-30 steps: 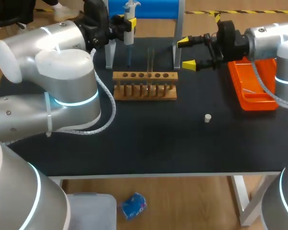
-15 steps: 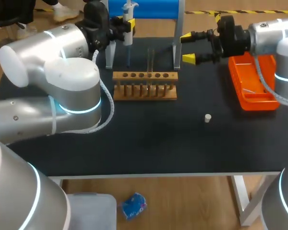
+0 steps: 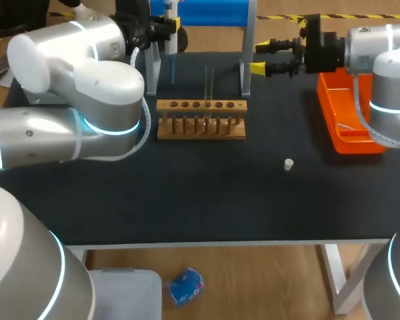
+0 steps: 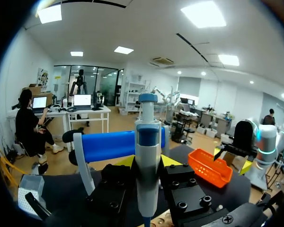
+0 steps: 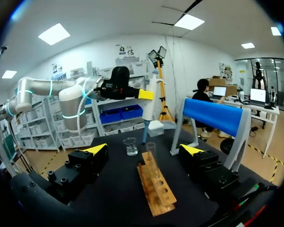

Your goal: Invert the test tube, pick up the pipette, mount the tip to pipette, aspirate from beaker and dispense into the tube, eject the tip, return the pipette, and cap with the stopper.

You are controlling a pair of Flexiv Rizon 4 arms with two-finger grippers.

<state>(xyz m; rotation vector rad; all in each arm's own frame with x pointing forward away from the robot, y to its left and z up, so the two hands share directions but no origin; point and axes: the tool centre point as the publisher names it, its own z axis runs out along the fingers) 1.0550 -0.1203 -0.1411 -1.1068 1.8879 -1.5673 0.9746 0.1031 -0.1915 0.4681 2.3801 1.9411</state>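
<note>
With your left gripper (image 4: pixel 148 164) clamped on the pipette (image 4: pixel 147 135) above the bench's (image 3: pixel 220 200) rear edge and the right gripper (image 3: pixel 259 57) spread empty, a low swing could knock the upright test tube (image 3: pixel 209 83).

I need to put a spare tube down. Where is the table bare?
Bare: the front strip of the black table, between wooden tube rack and near edge, left of small white stopper. Crowded: behind the rack, around the blue-topped stand.
</note>
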